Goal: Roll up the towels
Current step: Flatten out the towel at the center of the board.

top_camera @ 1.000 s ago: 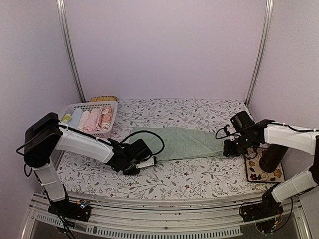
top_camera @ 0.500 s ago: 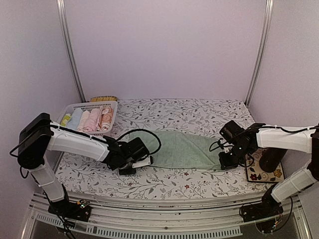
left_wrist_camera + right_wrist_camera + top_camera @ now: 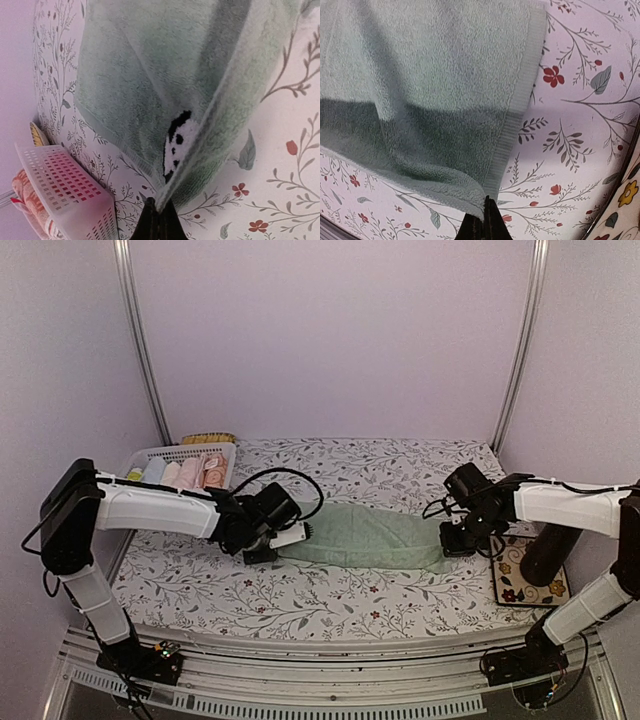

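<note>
Pale mint-green cloth towel (image 3: 365, 538) lay folded lengthwise on floral-printed table cover (image 3: 330, 600); left gripper (image 3: 159, 222) was clamped onto one end, right gripper (image 3: 485, 220) clamped onto the opposite corner.

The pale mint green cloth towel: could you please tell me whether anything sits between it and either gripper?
Nothing visible does: the left gripper and the right gripper are each shut directly on an edge of the pale mint green cloth towel.
</note>
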`<state>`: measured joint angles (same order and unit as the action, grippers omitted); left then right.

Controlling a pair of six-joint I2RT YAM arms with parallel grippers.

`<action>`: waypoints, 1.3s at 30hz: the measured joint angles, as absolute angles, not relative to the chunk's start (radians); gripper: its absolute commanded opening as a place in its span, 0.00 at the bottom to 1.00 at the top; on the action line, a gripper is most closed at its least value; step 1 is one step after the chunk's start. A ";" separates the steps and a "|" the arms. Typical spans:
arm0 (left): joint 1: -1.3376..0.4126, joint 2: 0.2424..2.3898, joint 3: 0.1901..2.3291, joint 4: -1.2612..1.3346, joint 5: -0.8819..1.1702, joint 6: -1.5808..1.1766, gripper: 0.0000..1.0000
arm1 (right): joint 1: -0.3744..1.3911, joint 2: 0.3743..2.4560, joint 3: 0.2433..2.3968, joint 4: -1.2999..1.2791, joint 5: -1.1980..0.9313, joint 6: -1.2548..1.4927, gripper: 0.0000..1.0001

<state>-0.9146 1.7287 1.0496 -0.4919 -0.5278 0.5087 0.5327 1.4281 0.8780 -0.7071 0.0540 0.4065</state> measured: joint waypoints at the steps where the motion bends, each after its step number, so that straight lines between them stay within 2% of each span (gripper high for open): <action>1: -0.906 1.738 1.072 -0.491 -0.531 0.517 0.00 | 0.527 1.443 0.894 -0.699 0.061 0.405 0.03; 10: -0.854 1.870 1.219 -0.473 -0.546 0.622 0.00 | 0.491 1.585 1.046 -0.634 0.118 0.376 0.03; 19: -0.787 1.918 1.279 -0.437 -0.546 0.712 0.00 | 0.415 1.640 1.056 -0.608 0.162 0.336 0.03; 27: -0.779 1.918 1.334 -0.451 -0.521 0.740 0.00 | 0.379 1.636 1.055 -0.571 0.090 0.286 0.03; 34: -0.807 1.820 1.273 -0.512 -0.503 0.684 0.00 | 0.387 1.421 0.953 -0.586 -0.023 0.272 0.05; 39: -0.865 1.787 1.259 -0.598 -0.503 0.598 0.00 | 0.458 1.292 0.925 -0.631 -0.040 0.290 0.08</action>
<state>-0.8646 1.7866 1.2591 -0.5976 -0.5034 0.5980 0.4580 1.2922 0.9249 -0.6308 -0.0399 0.2897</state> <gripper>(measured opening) 0.009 0.071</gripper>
